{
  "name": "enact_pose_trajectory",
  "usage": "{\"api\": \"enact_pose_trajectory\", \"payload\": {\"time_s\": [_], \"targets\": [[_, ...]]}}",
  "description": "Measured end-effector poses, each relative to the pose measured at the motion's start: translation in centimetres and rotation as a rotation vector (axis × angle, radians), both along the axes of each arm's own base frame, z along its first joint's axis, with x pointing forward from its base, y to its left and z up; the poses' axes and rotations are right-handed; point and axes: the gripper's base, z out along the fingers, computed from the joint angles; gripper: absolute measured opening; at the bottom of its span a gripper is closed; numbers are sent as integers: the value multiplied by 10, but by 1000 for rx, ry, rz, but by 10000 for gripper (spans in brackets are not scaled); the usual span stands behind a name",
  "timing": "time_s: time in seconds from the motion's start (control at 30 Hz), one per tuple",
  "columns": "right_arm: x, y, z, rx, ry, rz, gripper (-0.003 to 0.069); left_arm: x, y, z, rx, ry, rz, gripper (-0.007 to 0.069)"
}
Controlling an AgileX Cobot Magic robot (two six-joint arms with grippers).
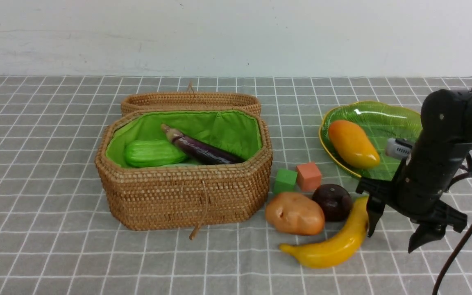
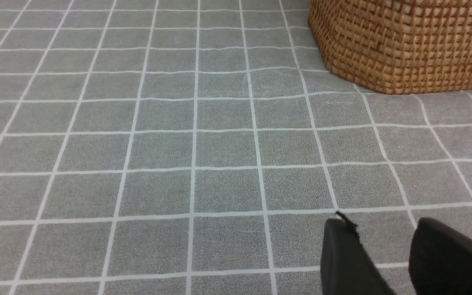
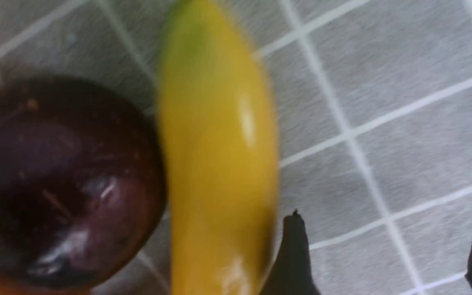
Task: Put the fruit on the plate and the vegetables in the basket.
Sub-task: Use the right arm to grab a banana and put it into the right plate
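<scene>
One right hand (image 1: 391, 242), open and holding nothing, is hanging just beside the banana (image 1: 334, 246), so closing now is risking a miss.

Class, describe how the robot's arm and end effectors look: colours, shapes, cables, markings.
The right arm is matt black with rounded housings. A small light grey part sits on its side; a thin dark cable runs beside it. The right end effector has two black pointed fingers. Of the left end effector, only two black fingertips show.
</scene>
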Motion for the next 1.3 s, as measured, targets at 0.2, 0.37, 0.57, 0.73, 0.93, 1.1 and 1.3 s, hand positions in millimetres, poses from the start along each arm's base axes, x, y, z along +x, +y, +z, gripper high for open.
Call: {"api": "enact_pose_trajectory", "payload": {"time_s": [0.2, 0.37, 0.57, 0.73, 0.93, 1.1, 1.3], "targets": [[-4, 0, 21, 12, -65, -2, 530, 0, 0, 0, 0, 0, 0, 237], [-9, 2, 46, 27, -153, 4, 530, 0, 0, 0, 0, 0, 0, 237], [-15, 38, 49, 45, -211, 99, 530, 0, 0, 0, 0, 0, 0, 238], [-16, 61, 32, 43, -174, 130, 530, 0, 0, 0, 0, 0, 0, 238], [-16, 60, 7, -12, -118, 138, 528, 0, 0, 0, 0, 0, 0, 238], [-19, 58, -16, -32, -54, 137, 503, 0, 0, 0, 0, 0, 0, 238], [-22, 57, -16, -44, -39, 173, 342, 0, 0, 0, 0, 0, 0, 238]]}}
